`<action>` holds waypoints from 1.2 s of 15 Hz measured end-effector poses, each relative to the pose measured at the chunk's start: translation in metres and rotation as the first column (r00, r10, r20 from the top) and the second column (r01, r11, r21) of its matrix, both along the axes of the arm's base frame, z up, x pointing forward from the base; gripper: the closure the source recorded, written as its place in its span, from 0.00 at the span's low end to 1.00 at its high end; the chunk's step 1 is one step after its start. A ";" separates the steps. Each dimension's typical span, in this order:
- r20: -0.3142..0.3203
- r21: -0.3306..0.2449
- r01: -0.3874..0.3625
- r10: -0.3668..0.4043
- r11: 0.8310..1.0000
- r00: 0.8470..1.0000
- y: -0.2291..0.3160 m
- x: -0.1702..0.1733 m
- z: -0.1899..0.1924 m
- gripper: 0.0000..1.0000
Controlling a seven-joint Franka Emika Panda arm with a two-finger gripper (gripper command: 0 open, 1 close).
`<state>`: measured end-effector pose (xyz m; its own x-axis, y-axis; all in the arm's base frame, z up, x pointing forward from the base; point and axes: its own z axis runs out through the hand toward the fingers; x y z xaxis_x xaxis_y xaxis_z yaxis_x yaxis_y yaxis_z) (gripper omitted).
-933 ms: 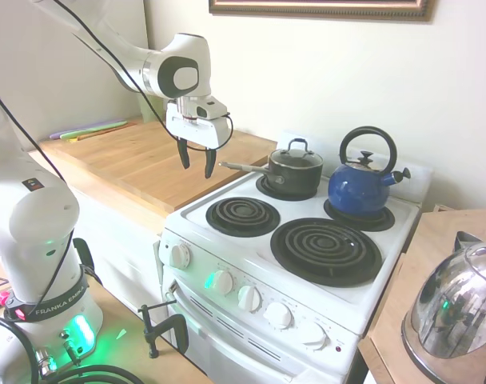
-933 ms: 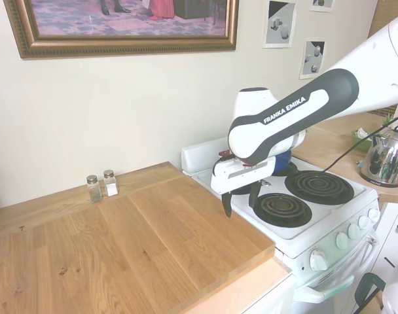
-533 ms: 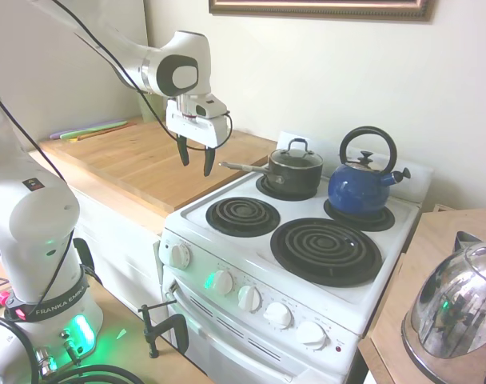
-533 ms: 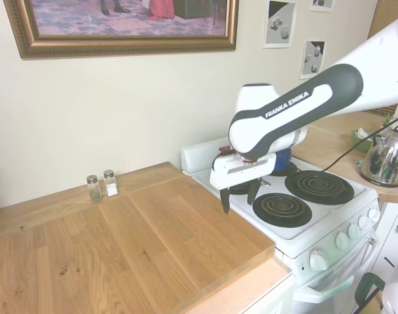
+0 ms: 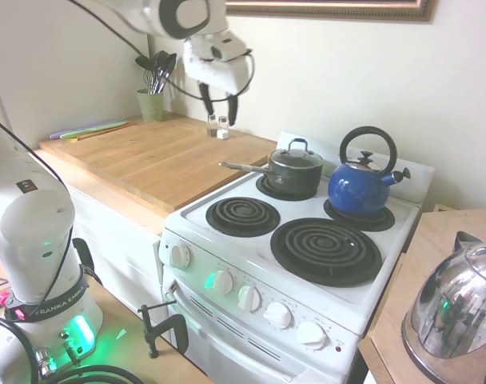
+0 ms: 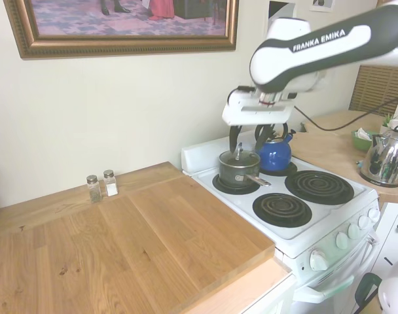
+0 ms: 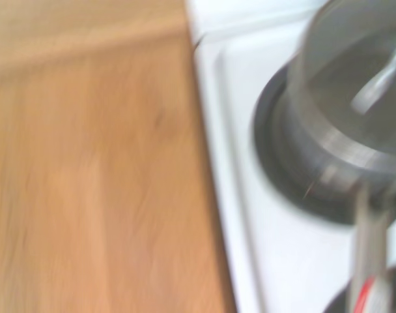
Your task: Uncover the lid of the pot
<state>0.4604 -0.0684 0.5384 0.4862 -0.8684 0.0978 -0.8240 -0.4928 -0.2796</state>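
The small dark pot [image 5: 294, 176] stands on the stove's back burner nearest the wooden counter, its long handle [image 5: 243, 166] pointing toward the stove's front. The glass lid [image 5: 296, 157] with its arched loop handle sits shut on the pot. My gripper [image 5: 217, 102] hangs open and empty, high above the stove's counter-side edge and well clear of the lid. From the other side, the gripper [image 6: 247, 139] lines up just above the pot [image 6: 239, 171] and lid [image 6: 239, 157]. The wrist view is blurred and shows the pot [image 7: 341, 137] on its burner.
A blue kettle [image 5: 361, 186] occupies the burner beside the pot. A shiny steel kettle [image 5: 455, 308] stands on the counter past the stove. Two shakers [image 6: 101, 186] and a cup of utensils [image 5: 151, 100] stand by the wall on the wooden counter [image 5: 147, 156].
The gripper has risen sharply from low over the counter's edge and swung toward the back wall and the pot, staying open.
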 end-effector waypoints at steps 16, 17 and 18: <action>-0.264 0.035 0.391 -0.369 0.920 0.891 -0.099 0.155 -0.060 1.00; -0.266 0.031 0.402 -0.380 0.915 0.886 -0.102 0.157 -0.062 1.00; -0.267 0.024 0.413 -0.392 0.910 0.880 -0.105 0.160 -0.065 1.00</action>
<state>0.6201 -0.1739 0.4730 0.0918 -0.9942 -0.0570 -0.9942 -0.0883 -0.0612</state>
